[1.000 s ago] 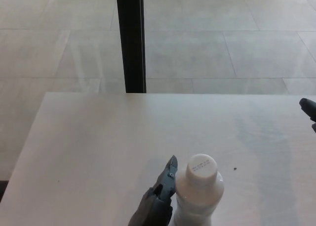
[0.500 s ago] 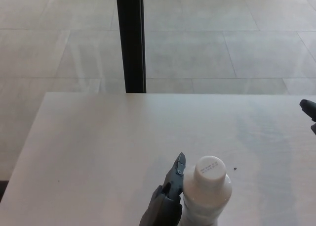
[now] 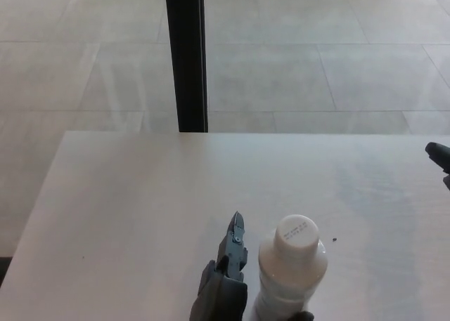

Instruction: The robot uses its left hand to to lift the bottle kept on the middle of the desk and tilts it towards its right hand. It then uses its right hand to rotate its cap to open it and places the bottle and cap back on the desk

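Note:
A white plastic bottle (image 3: 290, 279) with a white screw cap (image 3: 296, 234) stands near the front edge of the desk, cap on, its base cut off by the picture's lower edge. My left hand (image 3: 221, 289) is right beside it on its left. One grey finger (image 3: 234, 240) points up, a small gap away from the bottle's shoulder. A dark fingertip (image 3: 303, 315) shows at the bottle's lower right, so the hand wraps the body low down. Only a dark tip of my right hand (image 3: 439, 155) shows at the right edge, far from the bottle.
The pale desk (image 3: 140, 208) fills the lower half of the view, with its far edge at mid-picture. Beyond it are a tiled floor and a black vertical post (image 3: 186, 54). A tiny dark speck (image 3: 335, 239) lies right of the bottle.
The bottle and my left hand shifted right, then slightly back left. The raised finger, earlier against the bottle's shoulder, now stands a little apart from it. The right hand's tip has not moved.

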`<state>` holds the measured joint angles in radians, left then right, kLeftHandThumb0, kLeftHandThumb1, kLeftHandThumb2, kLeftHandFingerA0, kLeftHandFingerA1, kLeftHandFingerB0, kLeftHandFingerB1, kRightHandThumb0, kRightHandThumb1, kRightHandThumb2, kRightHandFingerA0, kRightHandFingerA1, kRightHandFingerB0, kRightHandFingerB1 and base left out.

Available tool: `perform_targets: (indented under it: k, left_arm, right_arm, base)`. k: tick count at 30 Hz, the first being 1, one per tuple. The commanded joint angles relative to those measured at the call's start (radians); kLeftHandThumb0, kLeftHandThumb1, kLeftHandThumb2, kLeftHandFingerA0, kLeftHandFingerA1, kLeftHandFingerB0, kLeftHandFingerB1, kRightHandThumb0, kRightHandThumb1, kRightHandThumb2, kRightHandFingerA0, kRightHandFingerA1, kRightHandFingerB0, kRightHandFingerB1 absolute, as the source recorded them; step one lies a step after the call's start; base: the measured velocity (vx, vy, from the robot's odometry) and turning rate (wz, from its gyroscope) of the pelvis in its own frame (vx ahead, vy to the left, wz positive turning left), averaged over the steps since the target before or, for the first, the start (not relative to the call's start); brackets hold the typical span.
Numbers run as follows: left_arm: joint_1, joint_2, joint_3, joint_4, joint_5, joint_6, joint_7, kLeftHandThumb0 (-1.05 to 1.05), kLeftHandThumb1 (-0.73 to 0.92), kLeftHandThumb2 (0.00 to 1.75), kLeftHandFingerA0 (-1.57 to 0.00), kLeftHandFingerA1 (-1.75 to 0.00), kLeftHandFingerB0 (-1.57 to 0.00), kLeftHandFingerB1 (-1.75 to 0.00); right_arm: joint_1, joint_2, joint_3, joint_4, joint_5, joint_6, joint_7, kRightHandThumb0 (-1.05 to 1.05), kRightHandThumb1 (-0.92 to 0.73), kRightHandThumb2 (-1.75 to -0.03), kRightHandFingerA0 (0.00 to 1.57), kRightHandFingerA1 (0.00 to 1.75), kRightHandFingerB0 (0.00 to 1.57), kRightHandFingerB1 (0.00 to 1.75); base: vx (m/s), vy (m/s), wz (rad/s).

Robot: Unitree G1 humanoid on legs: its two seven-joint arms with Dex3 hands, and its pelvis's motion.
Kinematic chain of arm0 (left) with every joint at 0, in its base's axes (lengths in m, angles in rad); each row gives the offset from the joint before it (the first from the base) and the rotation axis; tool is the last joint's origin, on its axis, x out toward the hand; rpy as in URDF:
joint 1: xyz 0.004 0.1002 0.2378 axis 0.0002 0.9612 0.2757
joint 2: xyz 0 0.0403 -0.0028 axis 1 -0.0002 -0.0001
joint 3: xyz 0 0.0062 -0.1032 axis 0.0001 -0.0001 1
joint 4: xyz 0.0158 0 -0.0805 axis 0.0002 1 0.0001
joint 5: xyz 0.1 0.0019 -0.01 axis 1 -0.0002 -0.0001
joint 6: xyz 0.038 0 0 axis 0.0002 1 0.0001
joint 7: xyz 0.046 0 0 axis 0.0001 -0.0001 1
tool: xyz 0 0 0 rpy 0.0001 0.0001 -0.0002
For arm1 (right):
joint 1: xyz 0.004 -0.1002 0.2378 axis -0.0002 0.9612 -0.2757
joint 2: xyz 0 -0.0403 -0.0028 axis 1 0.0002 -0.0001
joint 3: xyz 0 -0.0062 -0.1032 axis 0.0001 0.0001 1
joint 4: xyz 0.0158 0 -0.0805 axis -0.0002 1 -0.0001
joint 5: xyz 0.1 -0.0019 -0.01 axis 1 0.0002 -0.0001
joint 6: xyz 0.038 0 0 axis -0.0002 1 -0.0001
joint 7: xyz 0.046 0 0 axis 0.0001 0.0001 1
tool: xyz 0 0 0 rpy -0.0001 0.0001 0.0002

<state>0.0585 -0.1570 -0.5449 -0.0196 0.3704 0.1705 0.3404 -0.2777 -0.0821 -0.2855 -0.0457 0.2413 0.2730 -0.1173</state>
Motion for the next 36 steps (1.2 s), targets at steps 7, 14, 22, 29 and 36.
perform_targets:
  k: [7,14,22,29,36]
  left_arm:
    - [-0.049,-0.236,-0.123,0.096,-0.058,-0.021,0.041,-0.48,0.55,0.58,-0.74,-1.53,0.0,-0.25]
    - [-0.077,-0.246,-0.163,0.114,-0.065,-0.001,0.012,-0.56,0.54,0.59,-0.72,-1.37,-0.04,-0.29]
    - [-0.094,-0.352,-0.153,0.188,-0.16,-0.106,0.043,-0.53,0.88,0.68,-0.75,-1.52,-0.04,-0.55]
    - [-0.124,-0.474,-0.142,0.259,-0.161,-0.211,0.178,-0.28,0.73,1.26,-1.11,-1.21,-0.11,-0.58]
    - [-0.163,-0.569,-0.119,0.312,-0.134,-0.208,0.302,-0.2,0.92,0.93,-1.17,-1.75,-0.27,-0.71]
  right_arm:
    - [-0.022,-0.023,-0.029,0.023,-0.006,-0.026,-0.005,-0.65,-0.67,-1.02,0.44,0.63,0.32,0.48]
    - [-0.023,-0.029,-0.031,0.027,-0.016,-0.03,-0.01,-0.63,-0.67,-1.02,0.44,0.63,0.32,0.49]
    - [-0.029,-0.021,-0.036,0.033,-0.005,-0.038,-0.009,-0.62,-0.84,-0.65,0.48,0.59,0.41,0.33]
    - [-0.041,-0.028,-0.04,0.04,-0.015,-0.048,-0.021,-0.64,-0.67,-1.01,0.46,0.65,0.36,0.5]
    - [-0.037,-0.032,-0.051,0.044,-0.016,-0.057,-0.026,-0.62,-0.67,-1.01,0.51,0.71,0.34,0.5]
  base:
    - [0.0,0.0,0.0]
    - [0.0,0.0,0.0]
    - [0.0,0.0,0.0]
    - [0.0,0.0,0.0]
    - [0.0,0.0,0.0]
